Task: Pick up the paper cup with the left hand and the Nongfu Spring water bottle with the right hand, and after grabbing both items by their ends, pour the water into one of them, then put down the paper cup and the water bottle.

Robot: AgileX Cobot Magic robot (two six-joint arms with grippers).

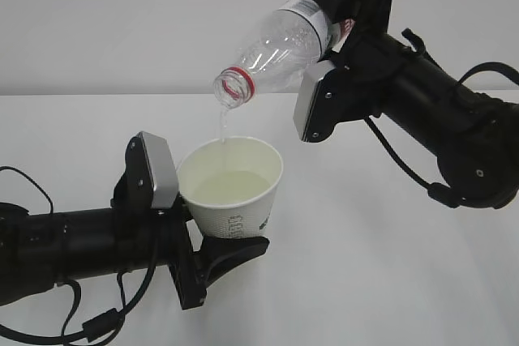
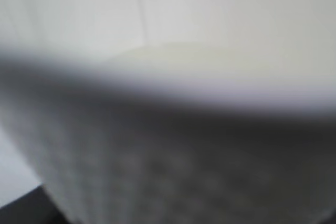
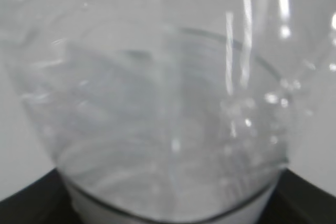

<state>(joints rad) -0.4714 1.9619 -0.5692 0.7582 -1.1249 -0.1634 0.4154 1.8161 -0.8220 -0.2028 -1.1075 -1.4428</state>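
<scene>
The paper cup (image 1: 231,192) sits clamped near its base in the left hand (image 1: 212,258), rim up and part full of the water (image 1: 233,187). Above its far-left rim hangs the open mouth of the Nongfu Spring water bottle (image 1: 280,49) — tilted neck-down, a thin stream falling inside the rim. The right hand (image 1: 350,2) pinches the bottle's base end. White table (image 1: 365,273) right of the cup lies bare — open room.

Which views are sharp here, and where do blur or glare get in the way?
Exterior view: evenly lit, sharp on paper cup and bottle. Left wrist view: cup wall fills the frame, badly out of focus. Right wrist view: bottle close, soft, with bright glare streaks.
</scene>
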